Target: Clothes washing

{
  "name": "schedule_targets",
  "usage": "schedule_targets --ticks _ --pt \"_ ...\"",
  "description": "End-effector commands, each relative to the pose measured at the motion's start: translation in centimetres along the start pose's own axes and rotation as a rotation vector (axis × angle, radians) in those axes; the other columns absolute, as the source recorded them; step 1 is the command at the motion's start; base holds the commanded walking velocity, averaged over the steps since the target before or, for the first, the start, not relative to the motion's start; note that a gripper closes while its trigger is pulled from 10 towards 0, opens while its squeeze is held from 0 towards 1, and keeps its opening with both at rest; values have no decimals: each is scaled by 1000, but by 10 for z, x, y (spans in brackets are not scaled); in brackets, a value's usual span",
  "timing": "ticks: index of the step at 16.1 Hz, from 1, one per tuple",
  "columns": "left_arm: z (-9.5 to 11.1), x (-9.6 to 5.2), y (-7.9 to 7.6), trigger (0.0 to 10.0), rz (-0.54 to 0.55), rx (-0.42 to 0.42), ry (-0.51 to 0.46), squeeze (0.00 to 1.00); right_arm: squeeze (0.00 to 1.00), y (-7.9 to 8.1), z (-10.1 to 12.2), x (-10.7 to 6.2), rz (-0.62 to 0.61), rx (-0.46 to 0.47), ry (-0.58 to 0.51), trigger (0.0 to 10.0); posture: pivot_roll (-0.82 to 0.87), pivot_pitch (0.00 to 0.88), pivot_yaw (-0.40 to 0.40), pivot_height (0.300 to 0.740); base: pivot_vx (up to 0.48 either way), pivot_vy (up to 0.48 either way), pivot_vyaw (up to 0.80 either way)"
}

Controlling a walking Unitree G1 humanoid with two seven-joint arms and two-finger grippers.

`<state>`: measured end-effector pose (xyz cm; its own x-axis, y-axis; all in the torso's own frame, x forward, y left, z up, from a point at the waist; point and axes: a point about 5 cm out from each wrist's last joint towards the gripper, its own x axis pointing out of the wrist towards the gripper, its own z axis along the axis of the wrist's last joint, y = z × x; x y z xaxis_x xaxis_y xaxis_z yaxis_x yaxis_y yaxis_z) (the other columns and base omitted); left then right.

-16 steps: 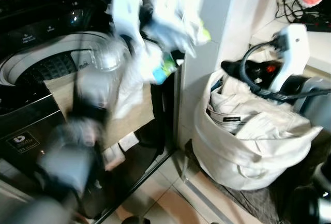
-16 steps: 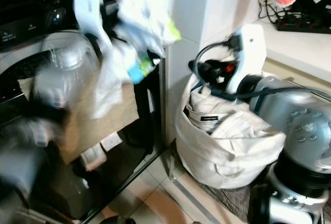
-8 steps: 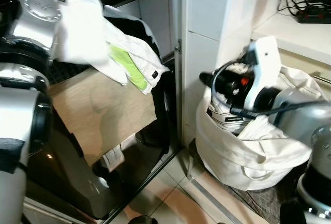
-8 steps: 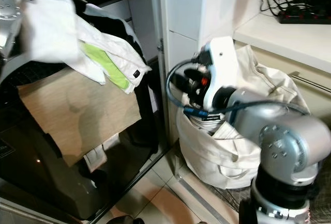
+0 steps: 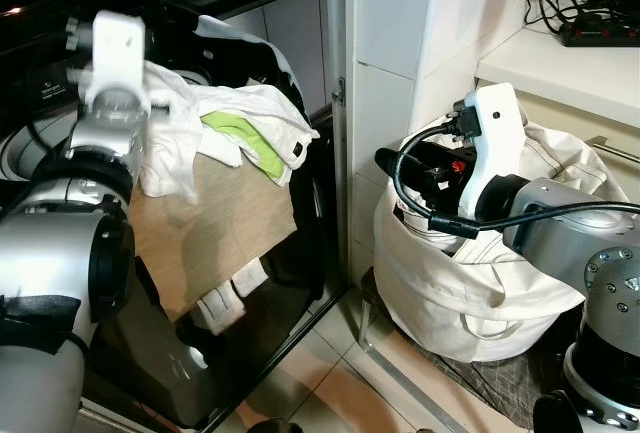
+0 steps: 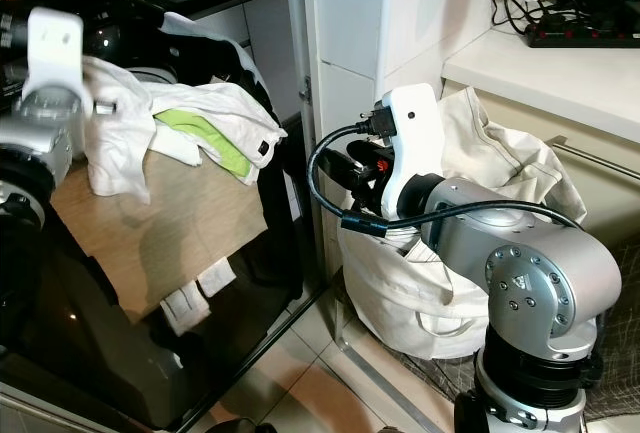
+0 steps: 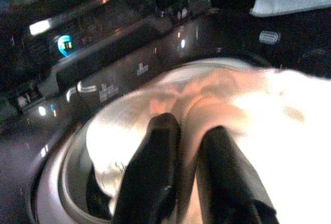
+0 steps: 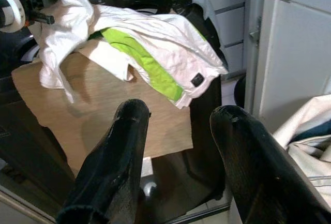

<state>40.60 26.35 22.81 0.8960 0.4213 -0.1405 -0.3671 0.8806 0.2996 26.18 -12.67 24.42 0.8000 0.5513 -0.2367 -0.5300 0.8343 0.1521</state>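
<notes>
Left gripper (image 7: 183,131) pinches the white garment (image 5: 235,128) between its narrow fingers, over the washing machine drum (image 7: 77,146). Right gripper (image 8: 181,125) spreads wide, empty, the laundry bag (image 5: 450,283) just beside its fingers.

Nothing here can be read from where I stand: the washing machine's control panel (image 7: 111,81) carries small pale markings and a lit blue symbol, all too blurred to make out.
</notes>
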Motion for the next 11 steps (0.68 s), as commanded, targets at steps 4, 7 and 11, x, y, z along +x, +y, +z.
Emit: schedule_targets --ticks 4,7,11 --pt "0 2 13 10000 7 -82 22 1000 0 5 -2 -1 0 1 -4 10000 -131 0 132 740 0 0 0" --pt "9 2 15 10000 7 -103 6 1000 0 3 -3 1 -20 12 5 10000 -130 0 137 740 0 0 0" --pt "25 1 17 10000 -4 444 -73 0 0 -8 -6 -1 -79 19 34 10000 -132 0 140 740 0 0 0"
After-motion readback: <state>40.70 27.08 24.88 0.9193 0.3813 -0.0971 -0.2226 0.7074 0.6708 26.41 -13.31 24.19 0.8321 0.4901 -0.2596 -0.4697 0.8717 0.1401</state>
